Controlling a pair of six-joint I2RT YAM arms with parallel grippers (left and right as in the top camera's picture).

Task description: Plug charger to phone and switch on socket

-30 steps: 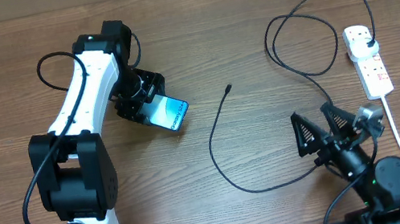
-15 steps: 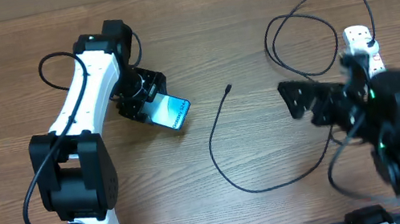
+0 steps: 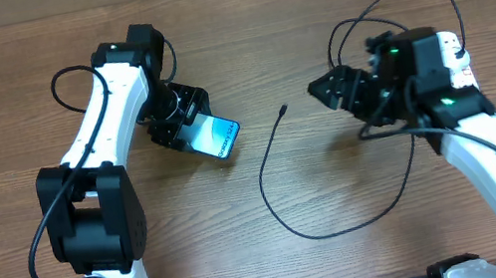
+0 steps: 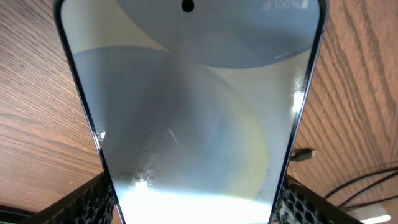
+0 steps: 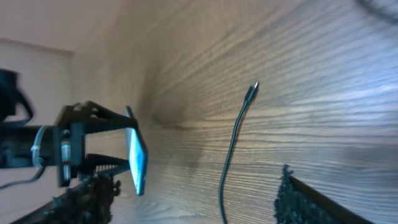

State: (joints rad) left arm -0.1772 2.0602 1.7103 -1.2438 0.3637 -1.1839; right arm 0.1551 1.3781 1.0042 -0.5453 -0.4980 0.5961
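Observation:
My left gripper (image 3: 187, 127) is shut on the phone (image 3: 221, 140), gripping its edges and holding it tilted, with the lit blue screen showing. In the left wrist view the phone (image 4: 186, 93) fills the frame between my fingers (image 4: 87, 202). The charger cable (image 3: 269, 171) lies looped on the table, its connector tip (image 3: 283, 109) to the right of the phone. My right gripper (image 3: 335, 87) is open and empty, just right of the tip. The right wrist view shows the tip (image 5: 252, 91) and the phone (image 5: 138, 158) edge-on. The socket (image 3: 466, 74) is mostly hidden behind my right arm.
The cable loops widely at the back right (image 3: 384, 45) round my right arm. The connector tip (image 4: 303, 155) also shows beside the phone in the left wrist view. The table is brown wood (image 3: 350, 263), and a pale strip runs along its far edge.
My right arm has swung up from the table's front edge and moved left toward the cable tip, covering the socket. The left gripper has carried the phone slightly to the right.

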